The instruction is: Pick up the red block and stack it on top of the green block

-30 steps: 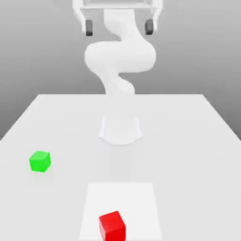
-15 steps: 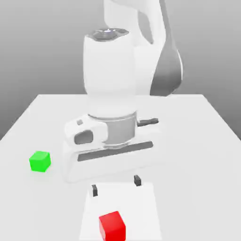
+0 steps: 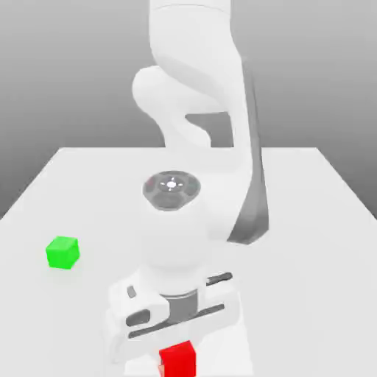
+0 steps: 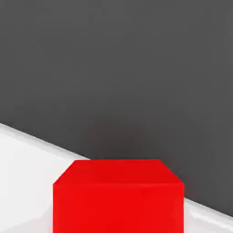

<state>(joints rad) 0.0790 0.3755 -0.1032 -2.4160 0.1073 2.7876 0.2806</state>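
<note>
The red block (image 3: pixel 178 360) sits at the near edge of the table, and its front face looms close in the hand view (image 4: pixel 118 196). My gripper (image 3: pixel 177 346) has come straight down over it; the hand's body covers the block's top and the gripper is shut on the block. The block still rests on the table surface. A green block (image 3: pixel 62 252) stands alone towards the exterior view's left, well apart from the arm.
The white table (image 3: pixel 316 221) stretches back to the arm's base. A lighter square patch (image 3: pixel 244 362) lies under the red block. The bent arm (image 3: pixel 221 184) towers over the table's middle.
The arm swung down from high at the back to the near edge, onto the red block. The gripper went from open to shut. Both blocks stayed in place.
</note>
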